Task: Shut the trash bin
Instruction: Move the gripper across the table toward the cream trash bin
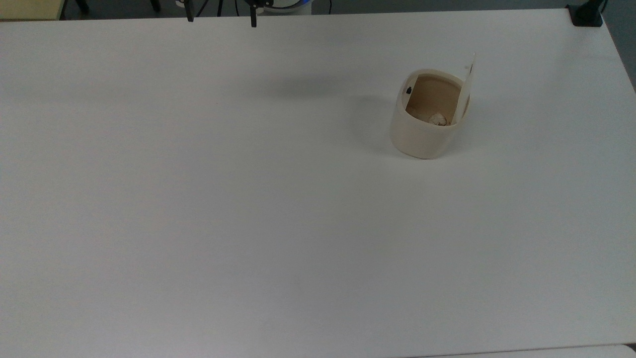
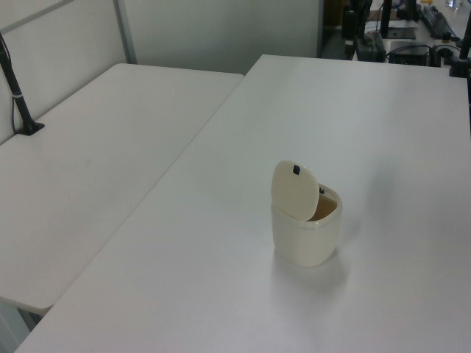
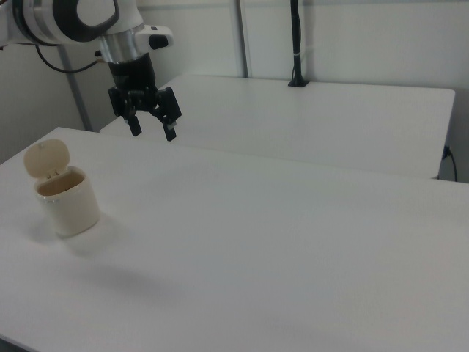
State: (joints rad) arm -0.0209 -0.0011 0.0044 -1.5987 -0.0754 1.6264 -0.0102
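The trash bin (image 1: pixel 428 119) is a small cream-beige tub standing on the white table in the top view's upper right. Its flat lid (image 1: pixel 466 92) stands raised almost upright on the bin's right rim, so the tan inside shows, with a crumpled pale scrap at the bottom. A small black button sits on the rim's far left corner. The same trash bin (image 2: pixel 306 224) stands lid-up in the left view, and the trash bin (image 3: pixel 67 199) is at the right view's left. My gripper (image 3: pixel 152 130) hangs open high above the table, well to the bin's right in the right view. Its fingertips (image 1: pixel 254 20) poke in at the top view's upper edge.
The white table (image 1: pixel 248 209) spreads wide around the bin. A second white table (image 2: pixel 96 162) adjoins it on the left view's left. A black clamp (image 1: pixel 586 15) sits on the table's far right corner in the top view, and a black pole (image 3: pixel 296 44) stands on the second table.
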